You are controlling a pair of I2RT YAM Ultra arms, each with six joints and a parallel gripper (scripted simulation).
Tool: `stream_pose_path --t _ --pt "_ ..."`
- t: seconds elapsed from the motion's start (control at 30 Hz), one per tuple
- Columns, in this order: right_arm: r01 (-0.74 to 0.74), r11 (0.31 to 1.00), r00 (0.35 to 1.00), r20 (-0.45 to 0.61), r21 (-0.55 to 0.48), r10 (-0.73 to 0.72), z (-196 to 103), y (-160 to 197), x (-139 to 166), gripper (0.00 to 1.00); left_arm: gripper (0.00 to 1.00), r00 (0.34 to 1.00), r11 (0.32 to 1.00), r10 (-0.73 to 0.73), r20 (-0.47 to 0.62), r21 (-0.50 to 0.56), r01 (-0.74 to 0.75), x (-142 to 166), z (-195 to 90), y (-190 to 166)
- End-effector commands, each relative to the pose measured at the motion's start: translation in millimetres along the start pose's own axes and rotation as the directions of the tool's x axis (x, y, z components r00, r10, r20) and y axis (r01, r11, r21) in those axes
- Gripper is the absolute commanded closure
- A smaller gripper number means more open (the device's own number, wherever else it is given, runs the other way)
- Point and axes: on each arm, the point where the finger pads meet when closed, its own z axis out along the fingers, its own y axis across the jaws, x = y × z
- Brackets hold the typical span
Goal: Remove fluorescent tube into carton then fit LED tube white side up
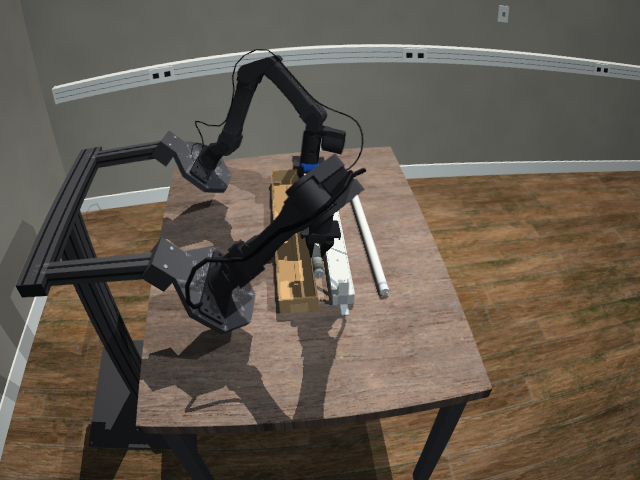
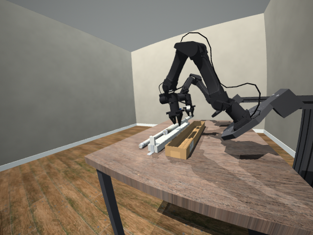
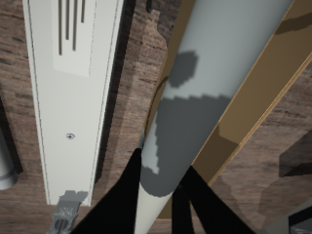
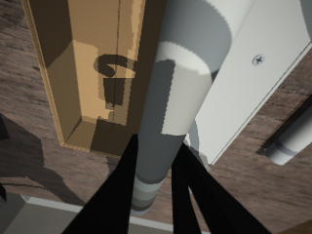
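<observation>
The old fluorescent tube (image 1: 317, 263) (image 2: 169, 129) (image 3: 210, 83) (image 4: 168, 107) is held clear of the bench by both grippers, roughly over the carton's fixture-side wall. Left gripper (image 2: 176, 124) (image 3: 164, 161) is shut on it; right gripper (image 1: 317, 244) (image 4: 160, 142) is shut on it near its other end. The carton (image 1: 297, 305) (image 2: 174, 153) (image 3: 270, 70) (image 4: 54, 29) stands on the bench beside the white fixture (image 1: 338, 258) (image 2: 161, 145) (image 3: 73, 107) (image 4: 244, 97). The LED tube (image 1: 369, 240) (image 2: 145, 143) (image 3: 4, 166) (image 4: 292, 141) lies on the fixture's other side. The near arm hides the left fingertips in the top view.
An upright lampholder (image 1: 343, 289) (image 2: 151, 141) stands at the fixture's end; another lampholder (image 3: 63, 219) shows low in the left wrist view. The carton is close beside the fixture, with a narrow gap. The bench (image 1: 392, 351) (image 2: 141, 167) extends beyond their ends.
</observation>
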Motion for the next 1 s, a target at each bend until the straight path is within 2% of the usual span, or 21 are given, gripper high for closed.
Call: stream_pose_path --t 0.0,0.97 --pt "-0.005 1.000 0.999 0.044 0.011 0.005 -6 7 -7 0.89 0.89 1.000 0.999 0.006 0.018 -0.032 -0.005 -4 -6 -2" --pt "0.006 1.000 1.000 0.027 0.010 -0.006 3 51 -3 0.89 0.89 1.000 1.000 -0.003 0.026 -0.021 0.003 -6 2 -49"
